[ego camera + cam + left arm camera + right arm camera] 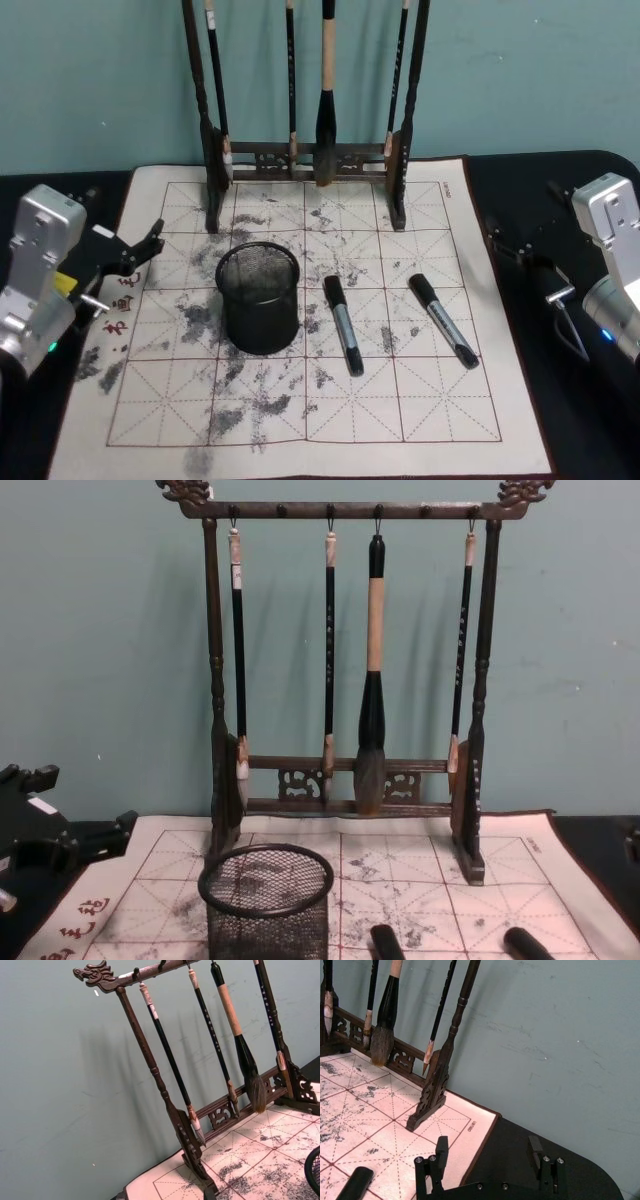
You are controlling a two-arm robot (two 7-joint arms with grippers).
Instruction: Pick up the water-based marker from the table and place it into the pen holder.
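1. Black mesh pen holder [258, 300] stands on the mat [440, 430]; near marker [342, 325] and far marker [443, 320] lie to its right.
2. Pickup not begun: right gripper [488, 1152], spread wide off the mat, must reach one; left gripper [135, 252] idles at the mat's left edge.

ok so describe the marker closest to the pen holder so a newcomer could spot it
Find the ink-stained mat with the brush rack at its far edge. Near its middle stands a black mesh pen holder, with two black-and-grey pens lying to its right. Yours is the marker nearest the holder, not the second marker farther right.
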